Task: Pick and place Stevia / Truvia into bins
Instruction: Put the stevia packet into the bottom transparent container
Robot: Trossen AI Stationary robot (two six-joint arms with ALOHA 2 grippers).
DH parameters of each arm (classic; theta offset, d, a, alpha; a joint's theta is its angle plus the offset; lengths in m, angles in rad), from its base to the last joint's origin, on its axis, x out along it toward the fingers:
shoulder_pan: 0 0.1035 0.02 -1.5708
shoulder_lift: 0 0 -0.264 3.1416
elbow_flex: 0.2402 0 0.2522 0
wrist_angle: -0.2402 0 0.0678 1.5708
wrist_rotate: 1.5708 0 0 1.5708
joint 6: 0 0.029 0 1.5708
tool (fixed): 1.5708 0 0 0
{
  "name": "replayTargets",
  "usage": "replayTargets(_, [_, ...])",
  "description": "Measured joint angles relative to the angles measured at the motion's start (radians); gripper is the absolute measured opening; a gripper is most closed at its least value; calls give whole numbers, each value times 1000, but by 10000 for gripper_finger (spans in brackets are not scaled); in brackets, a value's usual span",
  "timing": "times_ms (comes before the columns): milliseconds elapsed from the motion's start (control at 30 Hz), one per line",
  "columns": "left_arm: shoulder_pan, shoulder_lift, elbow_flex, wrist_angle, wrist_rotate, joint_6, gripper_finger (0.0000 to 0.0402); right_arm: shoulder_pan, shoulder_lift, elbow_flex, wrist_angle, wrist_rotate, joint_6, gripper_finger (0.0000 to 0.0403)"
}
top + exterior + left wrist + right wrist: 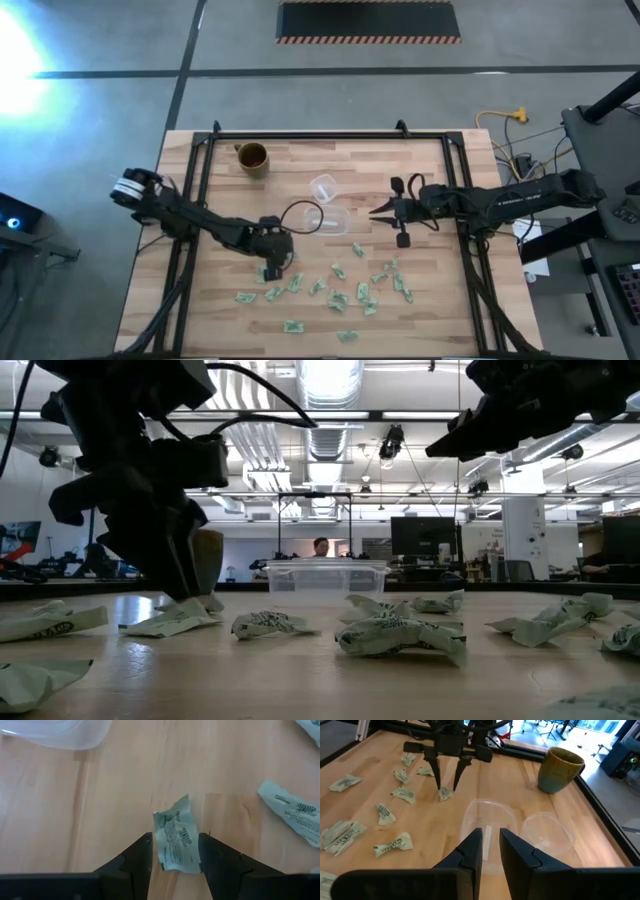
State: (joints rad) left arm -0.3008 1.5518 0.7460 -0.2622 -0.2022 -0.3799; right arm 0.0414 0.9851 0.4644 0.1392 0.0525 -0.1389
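Several pale green and white Stevia packets (340,290) lie scattered on the near half of the wooden table. My left gripper (272,264) is down at the table, open, with one finger on either side of one packet (175,840) that lies flat on the wood. It also shows in the right wrist view (447,790). The clear rounded-rectangular bin (330,218) stands at the table's middle. My right gripper (378,211) hangs above the table just right of the bin, empty, its fingers together but for a narrow slit (491,837).
A smaller clear round cup (322,186) stands just beyond the bin. A brown mug (252,158) stands at the far left. Black frame rails (200,180) run along the table's left, right and far sides. A person (320,547) shows far behind the table.
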Motion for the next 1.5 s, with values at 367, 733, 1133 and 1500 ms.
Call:
replayTargets(367, [0, 40, 1, 12, 14, -6, 141, 0, 7, 0, -1, 0, 1, 57])
replayTargets(733, [0, 26, 0, 8, -16, -2, 58, 0, 7, 0, -2, 0, 1, 57])
replayTargets(1133, [0, 16, 28, 8, -15, 29, 12, 0, 6, 0, -5, 0, 1, 57])
replayTargets(1500, [12, -19, 189, 28, -205, 380, 12, 0, 6, -1, -8, 0, 1, 57])
